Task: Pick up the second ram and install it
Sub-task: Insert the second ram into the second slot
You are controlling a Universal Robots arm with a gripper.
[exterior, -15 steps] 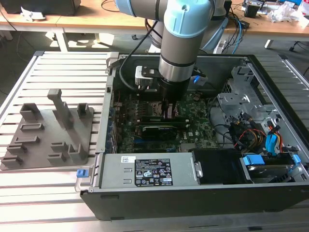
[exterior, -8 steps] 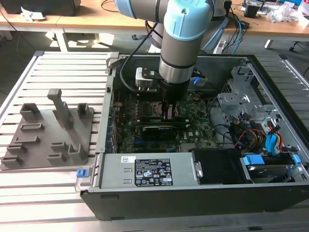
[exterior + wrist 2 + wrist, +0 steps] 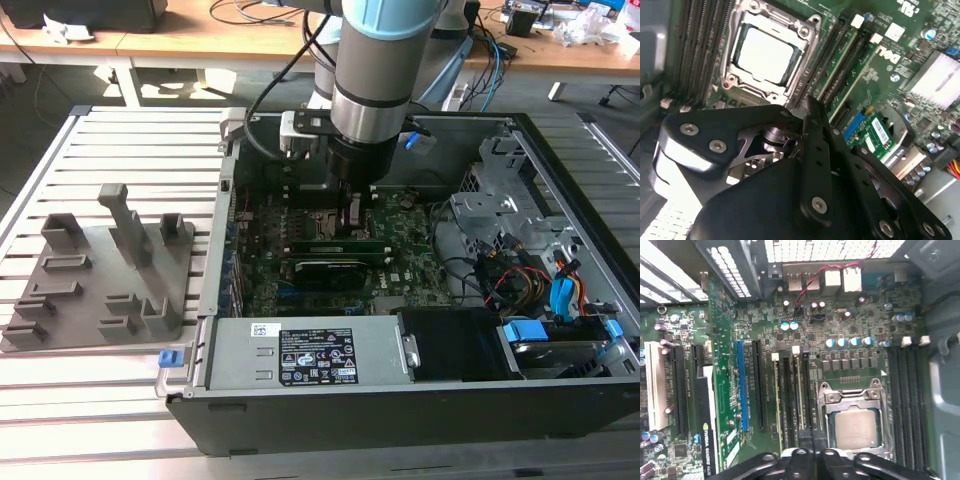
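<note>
A pale slatted bench point(image 3: 120, 400) fronts a wooden desk point(image 3: 200, 35) (strewn with cables point(image 3: 250, 12)) behind.

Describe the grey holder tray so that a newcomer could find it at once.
Start from the open computer case lying on the slatted table. On the exterior view's left of the case, flat on the slats, lies the grey holder tray. It alone is plain grey plastic with upright posts, carrying no circuit boards or cables.
</note>
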